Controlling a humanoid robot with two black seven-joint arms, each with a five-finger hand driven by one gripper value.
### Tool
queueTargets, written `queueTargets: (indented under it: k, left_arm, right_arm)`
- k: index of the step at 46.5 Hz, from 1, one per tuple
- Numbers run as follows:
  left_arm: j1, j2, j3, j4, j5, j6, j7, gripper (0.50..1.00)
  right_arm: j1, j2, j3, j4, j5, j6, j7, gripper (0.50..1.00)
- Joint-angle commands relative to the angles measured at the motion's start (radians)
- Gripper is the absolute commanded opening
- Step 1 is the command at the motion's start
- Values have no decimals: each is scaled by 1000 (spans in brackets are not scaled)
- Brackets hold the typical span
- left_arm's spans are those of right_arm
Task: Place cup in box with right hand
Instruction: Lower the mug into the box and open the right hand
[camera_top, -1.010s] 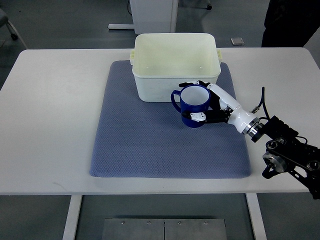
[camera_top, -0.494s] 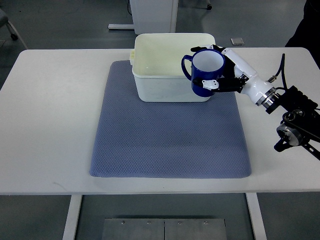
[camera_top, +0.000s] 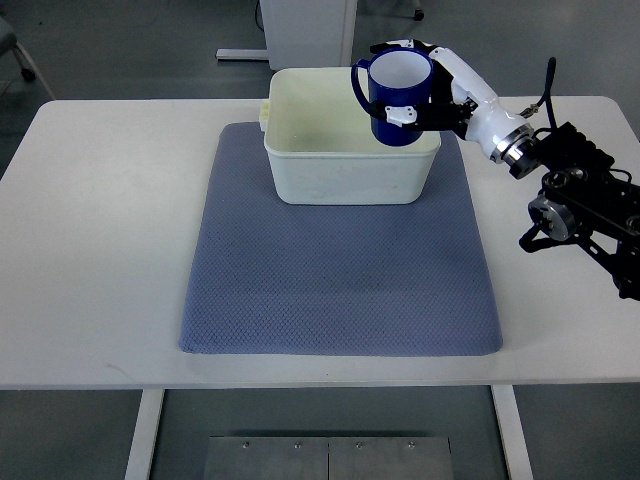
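We look steeply down on a white table (camera_top: 100, 250) with a blue-grey mat (camera_top: 330, 290) spread across its middle. A cream plastic box (camera_top: 345, 170), open at the top, sits on the far part of the mat, close to the table's far edge.

The right hand (camera_top: 425, 90) comes in from the table's right edge. Its black, jointed arm (camera_top: 585, 200) lies over the right side of the table, and a white forearm section slants up and to the left toward the box's far right corner. The hand's white and black fingers (camera_top: 400, 115) are curled around the side of a dark blue cup (camera_top: 398, 95) and grip it firmly.

The cup has a white inside. It is upright with its mouth facing up, and its handle points left, toward the middle of the box. It is held in the air above the box's far right corner, partly over the open top and overlapping the box's right rim. It appears to be above the rim, not resting inside.
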Motion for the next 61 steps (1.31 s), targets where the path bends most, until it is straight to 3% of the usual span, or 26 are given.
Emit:
queueTargets:
  k: [1, 14, 30, 43, 44, 46, 47, 48, 52, 61]
  left_arm:
    - [0, 0, -1, 0, 0, 0, 0, 1000]
    - [0, 0, -1, 0, 0, 0, 0, 1000]
    - [0, 0, -1, 0, 0, 0, 0, 1000]
    - [0, 0, -1, 0, 0, 0, 0, 1000]
    - [0, 0, 2, 0, 0, 0, -2, 1000]
    - [0, 0, 2, 0, 0, 0, 0, 1000]
    - [0, 0, -1, 0, 0, 0, 0, 1000]
    - [0, 0, -1, 0, 0, 0, 0, 1000]
    - [0, 0, -1, 0, 0, 0, 0, 1000]
    - [0, 0, -1, 0, 0, 0, 0, 1000]
  right_arm:
    - [7, 37, -2, -54, -1, -6, -6, 500]
    - [38, 138, -1, -211, 1, -34, -14, 500]
    - [24, 178, -5, -237, -1, -103, -58, 500]
    - [7, 189, -5, -243, 1, -121, -54, 500]
    - [6, 189, -5, -243, 1, -120, -54, 551]
    - [6, 189, -5, -243, 1, -121, -54, 793]
    - [6, 189, -4, -243, 1, -121, -54, 882]
    - [6, 189, -4, -243, 1, -121, -52, 918]
    - [6, 189, -4, -243, 8, -121, -52, 981]
    - [4, 189, -7, -241, 19, -121, -50, 998]
